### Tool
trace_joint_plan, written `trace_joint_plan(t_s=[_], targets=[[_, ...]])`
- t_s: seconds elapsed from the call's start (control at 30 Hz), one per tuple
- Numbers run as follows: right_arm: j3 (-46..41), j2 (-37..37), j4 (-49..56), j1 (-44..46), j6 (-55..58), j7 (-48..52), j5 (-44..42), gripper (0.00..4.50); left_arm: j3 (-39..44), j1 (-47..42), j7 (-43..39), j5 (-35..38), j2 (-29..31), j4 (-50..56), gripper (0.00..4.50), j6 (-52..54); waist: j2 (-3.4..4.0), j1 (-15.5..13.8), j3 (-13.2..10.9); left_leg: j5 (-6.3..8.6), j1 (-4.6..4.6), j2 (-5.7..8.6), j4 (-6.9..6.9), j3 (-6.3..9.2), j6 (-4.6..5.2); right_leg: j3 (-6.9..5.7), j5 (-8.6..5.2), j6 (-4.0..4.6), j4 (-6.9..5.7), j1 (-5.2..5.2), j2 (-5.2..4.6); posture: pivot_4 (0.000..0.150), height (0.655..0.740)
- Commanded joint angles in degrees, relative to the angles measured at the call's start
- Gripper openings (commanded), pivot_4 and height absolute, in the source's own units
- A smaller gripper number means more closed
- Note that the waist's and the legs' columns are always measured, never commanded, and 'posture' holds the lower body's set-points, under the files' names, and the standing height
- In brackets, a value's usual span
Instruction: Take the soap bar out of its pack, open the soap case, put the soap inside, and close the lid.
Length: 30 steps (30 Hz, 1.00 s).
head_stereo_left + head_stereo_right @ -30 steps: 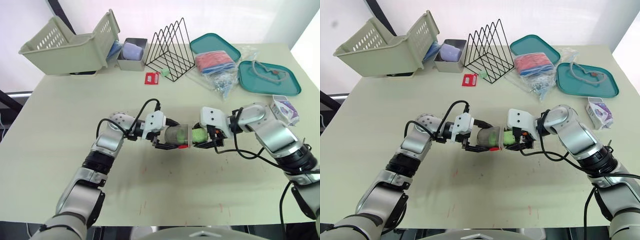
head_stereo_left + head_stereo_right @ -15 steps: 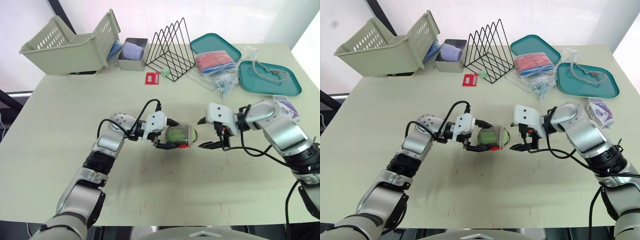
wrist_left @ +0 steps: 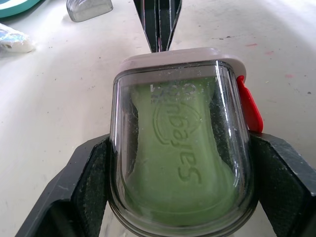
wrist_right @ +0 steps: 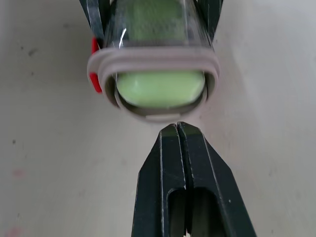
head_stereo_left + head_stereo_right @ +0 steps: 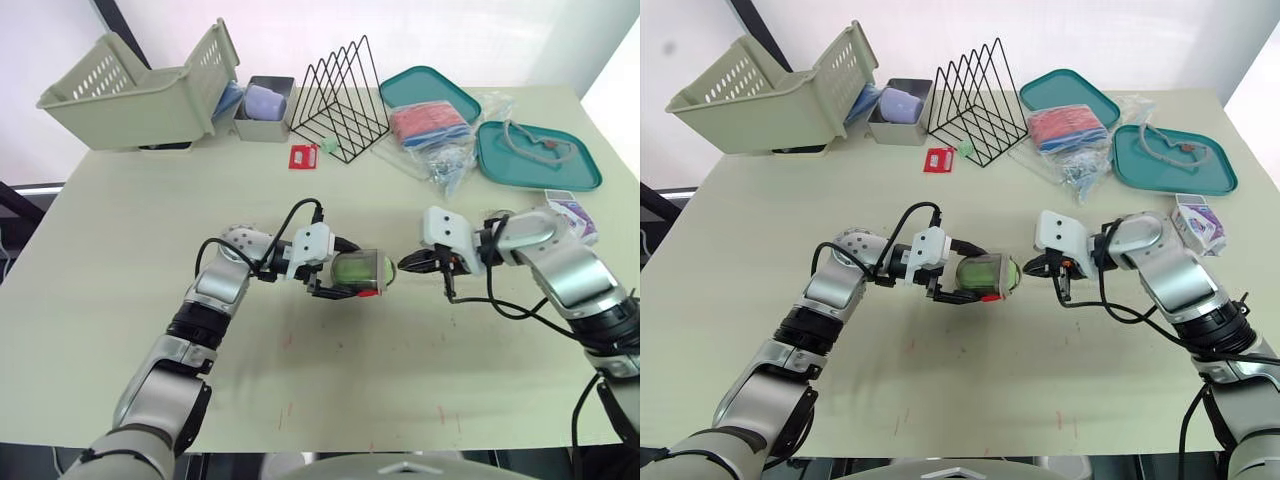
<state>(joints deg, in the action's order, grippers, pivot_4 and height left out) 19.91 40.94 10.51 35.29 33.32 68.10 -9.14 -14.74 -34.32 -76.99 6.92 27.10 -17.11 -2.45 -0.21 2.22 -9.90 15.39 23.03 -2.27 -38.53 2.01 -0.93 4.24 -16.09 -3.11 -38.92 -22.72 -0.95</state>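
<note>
- Pale counter [image 5: 120,250], cluttered along its far edge. The working patch under my two grippers is bare.
- Left gripper [image 5: 352,274]: clamped across the soap case [image 5: 372,268] and holding it on its side, clear of the counter. One finger [image 3: 84,187] presses each long wall. The hold looks square, with no tilt that I can see.
- The green soap [image 4: 160,89] is inside the case, lying lengthwise between my left fingers. Its blunt end shows in the open mouth, about level with the grey rim [image 4: 153,61].
- A red latch [image 3: 249,106] sits on the case wall beside one left finger, near the mouth.
- Right gripper [image 4: 177,129]: fully closed on nothing, its two fingers pressed together into a single point. The tips are at the lower edge of the rim, straight ahead of the mouth. I cannot tell whether they touch it.
- The soap pack [image 5: 570,218] lies on the counter well behind my right gripper, out past that arm.
- My reading is that the soap is loaded and needs seating, and the lid is not yet closed.
- To seat it well, I should raise the closed tips off the rim and onto the middle of the soap's end. Then I should push along the case's long axis, slowly, while the left clamp takes the load.
- An off-centre push risks twisting the case between my left fingers or jamming the bar against a wall.
- I should stop once the end sits below the rim, so the lid can shut flush.
</note>
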Motion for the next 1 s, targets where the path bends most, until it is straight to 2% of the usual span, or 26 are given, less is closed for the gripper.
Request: trace_joint_plan(t_s=[0.03,0.37,0.7,0.8,0.9,1.0], targets=[[0.49,-1.04,2.03,0.36,-0.29,-0.80,0.08,0.01,0.54,-0.46,0.28,1.39,-0.07,2.28,3.48,0.01,0.00,0.00,0.00,0.00,0.00,0.00,0.00,0.00,0.00,0.00,0.00,0.00,0.00,0.00,0.00,0.150,0.7400],[1.37,-1.73,1.66,1.10,-0.81,-0.79,0.86,0.01,0.60,-0.47,0.43,1.38,0.18,2.22,3.48,0.25,0.00,-0.03,0.00,0.00,0.00,0.00,0.00,-0.01,0.00,0.00,0.00,0.00,0.01,0.00,0.00,0.150,0.7400],[-3.41,3.99,-2.23,1.68,-2.86,1.27,0.04,0.01,0.81,0.07,0.01,0.91,1.44,1.19,3.48,-1.11,0.00,-0.06,0.00,0.00,0.00,0.00,0.00,-0.01,0.00,0.00,0.00,0.00,0.01,0.00,-0.01,0.150,0.7400],[-5.40,3.99,-3.23,1.72,-1.39,1.17,-1.73,0.01,0.85,0.03,0.10,0.99,1.45,1.02,3.48,-1.28,0.00,-0.01,0.00,0.00,0.00,0.00,0.01,-0.01,0.00,0.00,0.00,0.00,0.01,0.00,0.00,0.150,0.7400],[-7.43,3.99,-3.89,1.37,5.71,1.31,-5.28,0.01,1.02,0.18,0.42,1.10,1.34,1.08,3.48,-1.74,0.00,-0.03,0.00,0.00,0.00,0.00,0.00,0.00,0.00,0.00,0.00,0.00,0.00,0.00,0.00,0.150,0.7400],[-10.09,4.26,-4.82,-0.17,17.00,1.40,-10.85,1.29,1.38,0.44,1.43,1.32,0.88,1.75,3.48,-2.23,0.00,-0.07,0.00,0.00,0.00,0.00,0.00,-0.01,0.00,0.00,0.00,0.00,0.01,0.00,-0.01,0.150,0.7400]])
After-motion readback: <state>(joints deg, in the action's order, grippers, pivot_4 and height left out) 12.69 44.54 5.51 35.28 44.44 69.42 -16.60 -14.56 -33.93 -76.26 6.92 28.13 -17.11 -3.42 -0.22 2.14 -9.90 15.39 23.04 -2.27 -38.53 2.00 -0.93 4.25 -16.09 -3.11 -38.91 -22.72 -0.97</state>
